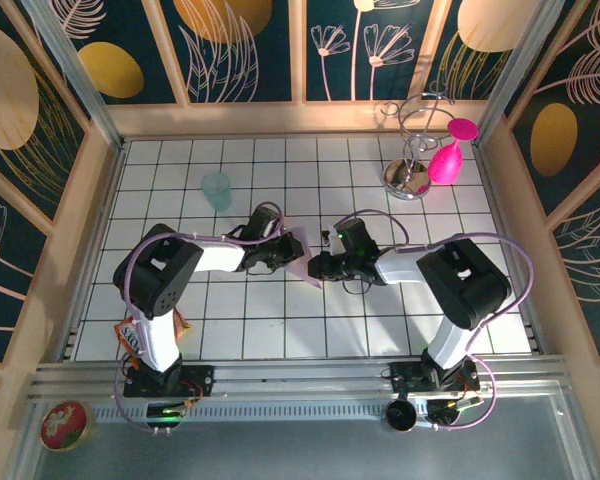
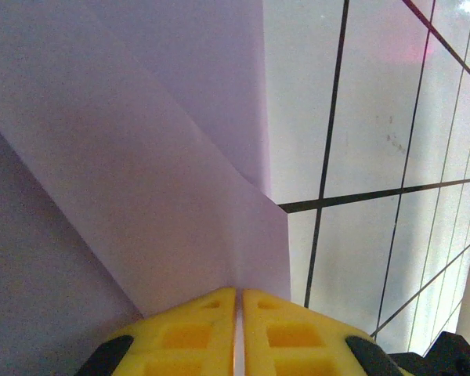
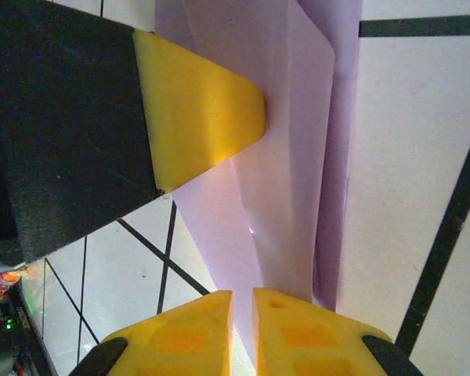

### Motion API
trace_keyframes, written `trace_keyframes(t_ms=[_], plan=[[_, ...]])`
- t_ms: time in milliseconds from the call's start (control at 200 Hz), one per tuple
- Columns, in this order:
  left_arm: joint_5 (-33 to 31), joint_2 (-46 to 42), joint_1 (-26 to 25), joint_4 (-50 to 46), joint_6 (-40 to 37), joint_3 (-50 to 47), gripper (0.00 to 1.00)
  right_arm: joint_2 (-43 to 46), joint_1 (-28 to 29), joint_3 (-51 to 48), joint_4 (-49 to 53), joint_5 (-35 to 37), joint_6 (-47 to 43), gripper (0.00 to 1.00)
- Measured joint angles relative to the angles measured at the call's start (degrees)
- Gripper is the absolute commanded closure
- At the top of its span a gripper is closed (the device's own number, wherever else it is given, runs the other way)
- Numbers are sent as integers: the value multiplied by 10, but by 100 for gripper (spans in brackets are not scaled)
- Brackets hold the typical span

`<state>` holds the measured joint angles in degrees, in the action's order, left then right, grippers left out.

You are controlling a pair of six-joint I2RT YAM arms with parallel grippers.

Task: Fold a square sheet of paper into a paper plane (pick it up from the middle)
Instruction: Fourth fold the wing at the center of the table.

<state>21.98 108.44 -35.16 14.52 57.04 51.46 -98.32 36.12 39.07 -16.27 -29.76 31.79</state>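
Near edge, L side: round red tin (image 1: 64,424) on the metal ledge, contents too small to make out. Mid-table, the lilac paper (image 1: 302,252) is btw the two tools over the tiled table (image 1: 280,320), partly folded.

Left gripper (image 2: 239,301): yellow pads pressed together on the paper's edge, w/ a thin sliver of it in the slit. Creased layers fan up and away, and the frame cuts off their top.

Right gripper (image 3: 243,305): pads nearly together, over the paper's lower edge. The R wrist cam also shows one of the L tool's yellow fingers (image 3: 196,117) touching the sheet higher up.

From above, the arms cover most of the sheet. A small lilac wedge shows there and the folds can't be read.

Farther back L: teal cup (image 1: 217,189), upright; can't tell if anything's in it. Far R corner: wire stand (image 1: 410,150) w/ a pink bulb (image 1: 447,158) touching its R side.
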Motion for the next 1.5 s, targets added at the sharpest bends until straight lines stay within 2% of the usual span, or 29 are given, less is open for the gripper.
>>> trace_keyframes(t_ms=[375,641,1071,1261,1502], plan=[[-2,3,0,-4,0,0,90,-10,0,1,2,-1,-8,86],[-3,3,0,-7,-4,0,90,25,0,-11,27,-2,-28,86],[-3,3,0,-9,-4,1,90,19,0,-21,34,2,-31,86],[-3,3,0,-9,-4,1,90,43,-1,-21,41,6,-30,86],[-3,3,0,-9,-4,1,90,43,-1,7,32,15,-27,88]])
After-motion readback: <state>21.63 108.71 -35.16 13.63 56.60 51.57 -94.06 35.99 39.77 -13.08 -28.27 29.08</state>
